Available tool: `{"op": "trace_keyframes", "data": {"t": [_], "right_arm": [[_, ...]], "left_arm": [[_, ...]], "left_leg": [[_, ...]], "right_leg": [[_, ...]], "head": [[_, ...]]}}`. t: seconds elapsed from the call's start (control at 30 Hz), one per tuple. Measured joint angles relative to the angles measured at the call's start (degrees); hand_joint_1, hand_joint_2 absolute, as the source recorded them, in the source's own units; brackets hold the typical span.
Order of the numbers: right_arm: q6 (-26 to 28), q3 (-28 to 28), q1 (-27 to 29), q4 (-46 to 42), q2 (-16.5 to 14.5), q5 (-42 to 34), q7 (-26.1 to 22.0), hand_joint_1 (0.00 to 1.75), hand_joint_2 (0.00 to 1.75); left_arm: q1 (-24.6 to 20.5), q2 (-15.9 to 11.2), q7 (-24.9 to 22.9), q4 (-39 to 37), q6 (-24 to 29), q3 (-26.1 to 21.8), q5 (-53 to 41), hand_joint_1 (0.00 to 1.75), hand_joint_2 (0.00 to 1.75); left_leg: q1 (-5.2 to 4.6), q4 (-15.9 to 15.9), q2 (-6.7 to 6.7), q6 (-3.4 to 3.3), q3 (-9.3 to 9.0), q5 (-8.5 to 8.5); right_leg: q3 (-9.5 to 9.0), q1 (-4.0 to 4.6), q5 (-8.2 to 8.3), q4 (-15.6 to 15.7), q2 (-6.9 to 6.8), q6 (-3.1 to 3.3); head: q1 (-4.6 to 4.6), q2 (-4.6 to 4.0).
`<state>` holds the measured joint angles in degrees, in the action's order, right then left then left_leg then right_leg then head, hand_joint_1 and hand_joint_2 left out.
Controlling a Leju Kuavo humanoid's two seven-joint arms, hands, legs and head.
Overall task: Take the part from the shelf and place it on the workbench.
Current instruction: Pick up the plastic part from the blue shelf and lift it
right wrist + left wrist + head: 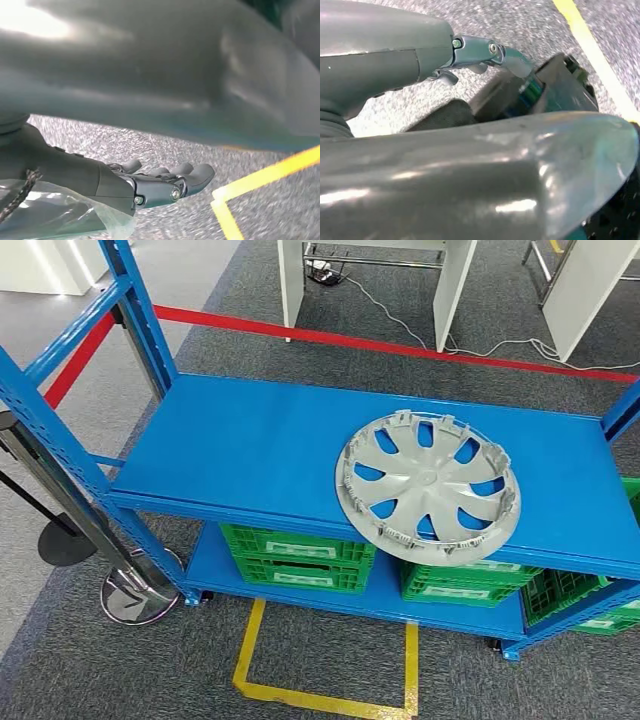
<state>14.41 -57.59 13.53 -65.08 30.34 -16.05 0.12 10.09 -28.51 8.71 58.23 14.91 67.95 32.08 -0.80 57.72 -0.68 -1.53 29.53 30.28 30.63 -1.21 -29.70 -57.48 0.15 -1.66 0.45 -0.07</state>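
The part is a silver wheel cover (428, 487) with curved spokes and clips around its rim. It lies flat on the top board of the blue shelf (249, 450), toward the right, and its near rim reaches the board's front edge. My left hand (471, 52) hangs above grey carpet with its fingers stretched out and nothing in them. My right hand (151, 187) also hangs over the carpet, fingers extended and empty. Both hands are well away from the wheel cover.
Green crates (298, 558) stand on the shelf's lower board. Yellow floor tape (249, 650) marks a box in front of the shelf. Behind it run a red barrier belt (377, 345) and white table legs (449, 290). A chrome stanchion base (140, 595) stands at the left.
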Motion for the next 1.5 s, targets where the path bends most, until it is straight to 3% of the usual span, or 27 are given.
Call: {"op": "trace_keyframes", "data": {"t": [0.67, 0.97, 1.23, 1.37, 1.5], "right_arm": [[12.0, 19.5, 11.3, -7.7, -2.2, -2.0, 8.6, 0.00, 0.00], [15.0, 28.6, 14.1, -11.3, -3.5, 6.1, 10.8, 0.00, 0.00], [11.9, 32.2, 12.5, -17.2, -4.1, 14.1, 8.3, 0.00, 0.00], [9.0, 32.9, 9.6, -21.8, -4.3, 18.1, 5.6, 0.00, 1.75], [2.6, 33.5, 5.2, -29.5, -4.9, 26.4, -2.2, 0.00, 1.75]], "left_arm": [[2.4, -2.8, 7.5, 0.8, 12.0, 0.2, 27.6, 0.00, 0.00], [1.7, -3.5, 11.7, 0.8, 17.2, 3.2, 39.1, 0.00, 0.00], [-1.1, -3.4, 13.6, -0.2, 19.3, 8.9, 43.0, 0.00, 0.00], [-3.3, -2.2, 13.6, -3.4, 18.6, 12.3, 42.9, 0.00, 0.00], [-6.2, 0.6, 13.1, -9.4, 15.4, 16.8, 41.3, 0.00, 0.00]], "left_leg": [[0.00, 0.0, 0.00, -0.03, -0.02, 0.02], [-0.01, 0.0, 0.01, -0.03, -0.04, 0.02], [0.00, 0.0, -0.04, -0.04, -0.09, 0.02], [-0.01, 0.0, -0.02, -0.04, -0.15, 0.01], [-0.01, 0.0, 0.02, -0.04, -0.34, -0.01]], "right_leg": [[-0.02, 0.00, -0.03, 0.0, 0.01, -0.05], [-0.03, -0.01, -0.02, 0.0, 0.05, -0.08], [-0.16, -0.01, -0.01, 0.0, -0.05, -0.10], [-0.21, -0.02, 0.01, 0.0, 0.02, -0.11], [-0.30, -0.02, 0.04, 0.0, 0.07, -0.17]], "head": [[0.00, 0.00], [0.01, 0.00], [0.01, 0.00], [-0.01, 0.00], [-0.02, 0.00]]}}
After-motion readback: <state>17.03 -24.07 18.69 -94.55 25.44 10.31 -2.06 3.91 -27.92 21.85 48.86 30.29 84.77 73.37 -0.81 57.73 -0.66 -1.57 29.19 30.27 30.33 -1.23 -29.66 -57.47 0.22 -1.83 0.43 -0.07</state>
